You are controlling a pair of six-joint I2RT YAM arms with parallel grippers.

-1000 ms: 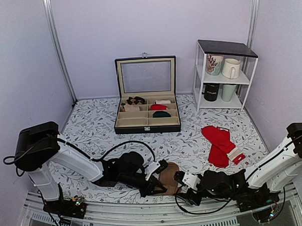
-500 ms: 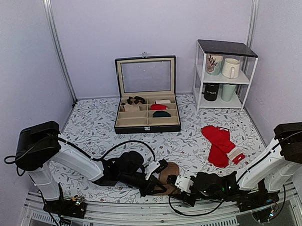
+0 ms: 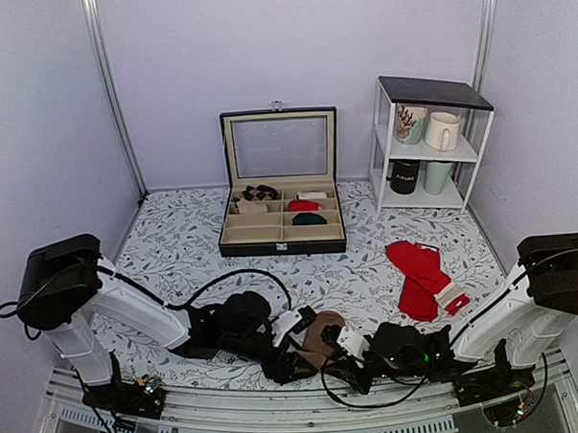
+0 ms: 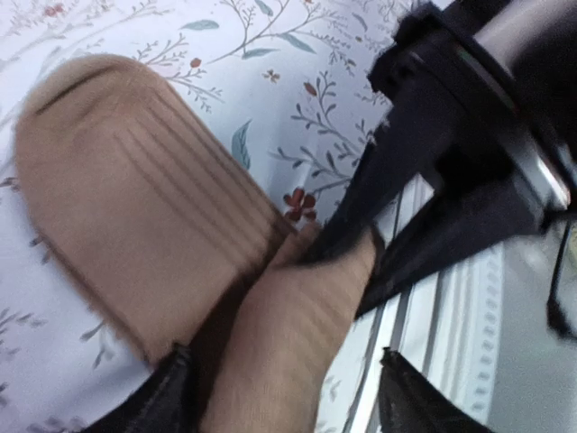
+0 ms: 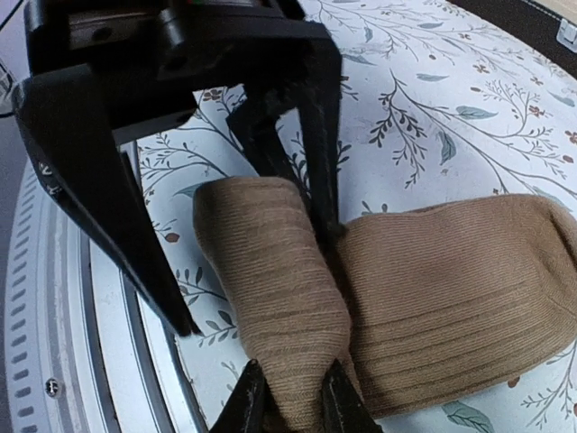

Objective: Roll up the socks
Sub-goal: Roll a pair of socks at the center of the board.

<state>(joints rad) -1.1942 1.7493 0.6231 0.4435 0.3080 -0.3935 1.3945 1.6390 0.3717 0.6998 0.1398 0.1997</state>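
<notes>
Where right fingers point(image 5: 251, 406) pinch fold, socks point(image 5: 433, 289) seemingly stretch away from rail point(image 5: 81, 361).

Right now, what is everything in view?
tan ribbed knit socks: one pair, tan-brown, near table edge, one end folded
red socks with white tag: one pair, red, right of centre
black compartment box: one, lid open, mid-table, holding small rolls
white shelf unit: one, black top, far right
mugs: four, mixed colours, on the shelf unit
left gripper: one, black, open, fingers either side of the fold
right gripper: one, black, shut on the socks' folded end
</notes>
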